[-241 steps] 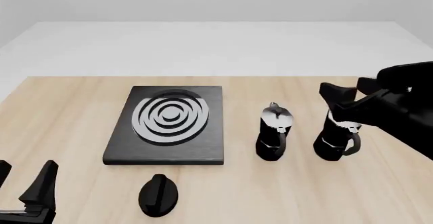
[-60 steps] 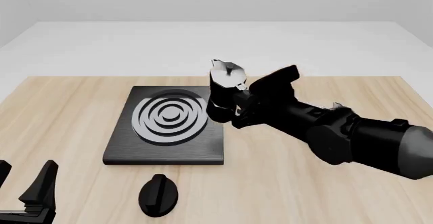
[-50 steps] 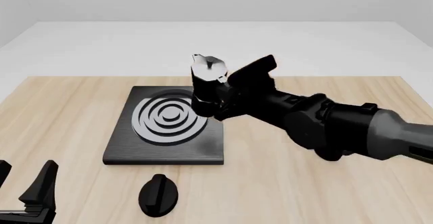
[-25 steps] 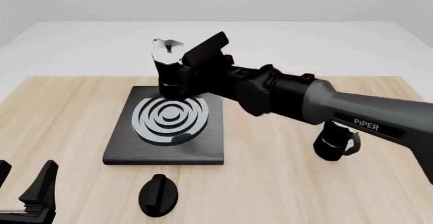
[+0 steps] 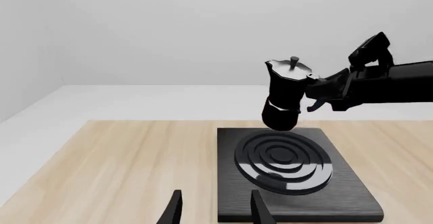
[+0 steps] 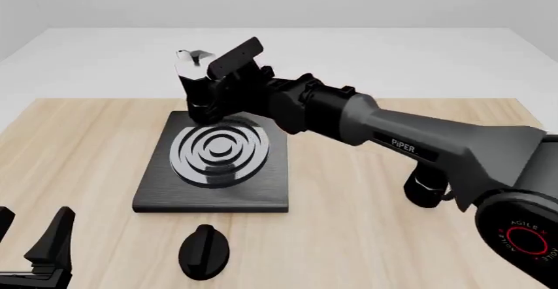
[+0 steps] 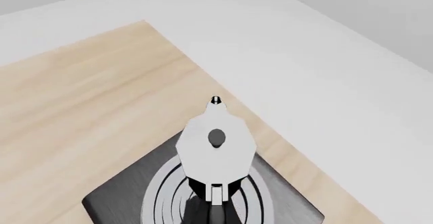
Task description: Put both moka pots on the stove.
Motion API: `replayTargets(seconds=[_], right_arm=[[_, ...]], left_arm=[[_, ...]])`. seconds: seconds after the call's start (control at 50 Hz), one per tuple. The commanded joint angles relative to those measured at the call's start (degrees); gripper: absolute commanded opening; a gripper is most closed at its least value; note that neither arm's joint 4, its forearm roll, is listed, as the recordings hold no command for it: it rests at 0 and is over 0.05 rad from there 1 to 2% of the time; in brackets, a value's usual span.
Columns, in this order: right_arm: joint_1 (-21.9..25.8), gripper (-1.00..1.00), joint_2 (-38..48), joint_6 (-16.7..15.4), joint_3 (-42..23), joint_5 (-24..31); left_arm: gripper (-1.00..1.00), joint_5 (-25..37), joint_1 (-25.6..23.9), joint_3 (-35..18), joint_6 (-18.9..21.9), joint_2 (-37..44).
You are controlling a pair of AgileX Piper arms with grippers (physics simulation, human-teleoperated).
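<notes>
1. Nearest to me, the left gripper (image 6: pixel 35 253) sits low at the table's near left corner with its fingers spread apart and nothing between them; I'd say it is parked there to keep out of the other arm's way.
2. Just beyond it a black oval knob (image 6: pixel 204 252) lies on the wooden table (image 6: pixel 78 158), in front of the stove and playing no part in this.
3. Over to the right, the second moka pot (image 6: pixel 427 187) stands on the table, half hidden behind the right arm and well apart from the stove, so to my eye its turn has not come.
4. Further in, the stove (image 6: pixel 214 160) lies flat with its ringed burner bare.
5. Above the burner's far edge hangs the first moka pot (image 6: pixel 197 87), upright and clear of the slab; from the side it shows daylight under its base.
6. That pot is carried by the right gripper (image 6: pixel 229 86), clamped on the handle side, the pot sticking out past the fingertips towards the left. Holding it by the handle keeps it level, which should let it come straight down onto the rings.
</notes>
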Motion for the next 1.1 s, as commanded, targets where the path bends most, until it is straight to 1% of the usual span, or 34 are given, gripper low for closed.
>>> replayTargets(seconds=[0.02,0.44,0.86,0.92,1.1], right_arm=[[0.1,-1.0,1.9,1.5,-4.3,0.4],[1.6,-1.0,5.3,-0.4,-9.0,3.6],[0.3,-1.0,9.2,-2.4,-11.8,5.6],[0.1,-1.0,9.9,-2.2,-12.4,6.1],[0.0,-1.0,11.1,-2.7,-12.1,5.8]], left_arm=[[1.0,0.0,0.0,0.0,0.0,0.0],[1.0,0.0,0.0,0.0,0.0,0.0],[1.0,0.0,0.0,0.0,0.0,0.0],[1.0,0.0,0.0,0.0,0.0,0.0],[1.0,0.0,0.0,0.0,0.0,0.0]])
